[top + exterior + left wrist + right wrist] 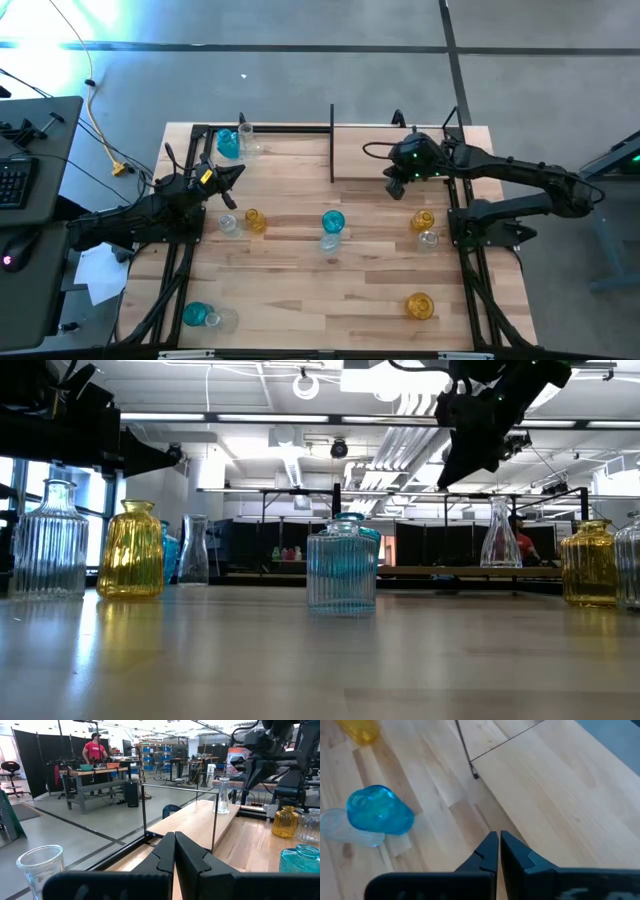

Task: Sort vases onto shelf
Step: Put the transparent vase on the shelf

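While both arms hang over the far half of the surface [340, 300], neither grips anything. The right tool [392, 181] is clenched shut and empty, poised above the near edge of the shelf [390, 158], which lies along the surface's far edge. The left tool [238, 172] is clenched too, empty, near the far left corner beside a teal vase [228, 144] and a clear vase [246, 133]. Other vases are spread out: a teal one [333, 221] mid-surface, amber ones [256, 221] [419, 305] elsewhere.
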Tool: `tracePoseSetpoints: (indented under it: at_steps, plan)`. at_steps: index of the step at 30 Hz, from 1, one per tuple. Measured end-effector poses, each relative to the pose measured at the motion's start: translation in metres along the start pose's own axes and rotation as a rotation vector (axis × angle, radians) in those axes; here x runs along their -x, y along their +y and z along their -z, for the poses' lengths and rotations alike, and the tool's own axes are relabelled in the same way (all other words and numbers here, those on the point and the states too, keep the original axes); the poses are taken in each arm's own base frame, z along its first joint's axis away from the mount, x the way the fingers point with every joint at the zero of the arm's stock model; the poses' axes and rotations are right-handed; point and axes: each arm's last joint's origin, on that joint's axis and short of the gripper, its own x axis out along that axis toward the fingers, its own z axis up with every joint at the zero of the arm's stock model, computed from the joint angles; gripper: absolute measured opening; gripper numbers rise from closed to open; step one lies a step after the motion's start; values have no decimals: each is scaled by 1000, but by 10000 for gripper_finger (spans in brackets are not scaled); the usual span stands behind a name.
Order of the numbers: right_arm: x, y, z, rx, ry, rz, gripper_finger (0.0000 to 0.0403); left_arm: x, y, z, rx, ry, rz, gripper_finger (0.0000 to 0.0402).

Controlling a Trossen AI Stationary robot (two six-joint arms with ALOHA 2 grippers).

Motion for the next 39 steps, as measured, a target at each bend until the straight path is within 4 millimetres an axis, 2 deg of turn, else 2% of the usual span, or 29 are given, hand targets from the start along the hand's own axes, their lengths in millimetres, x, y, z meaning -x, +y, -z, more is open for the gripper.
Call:
tracePoseSetpoints:
  at_steps: [15,24,39]
  plan:
    - [1,0,0,-70,-7,5,0,0,0,0,0,0,0,1]
    - [1,-3,3,-135,10,94,0,0,0,0,0,0,0,1]
    - [-2,-1,6,-252,36,135,0,0,0,0,0,0,0,1]
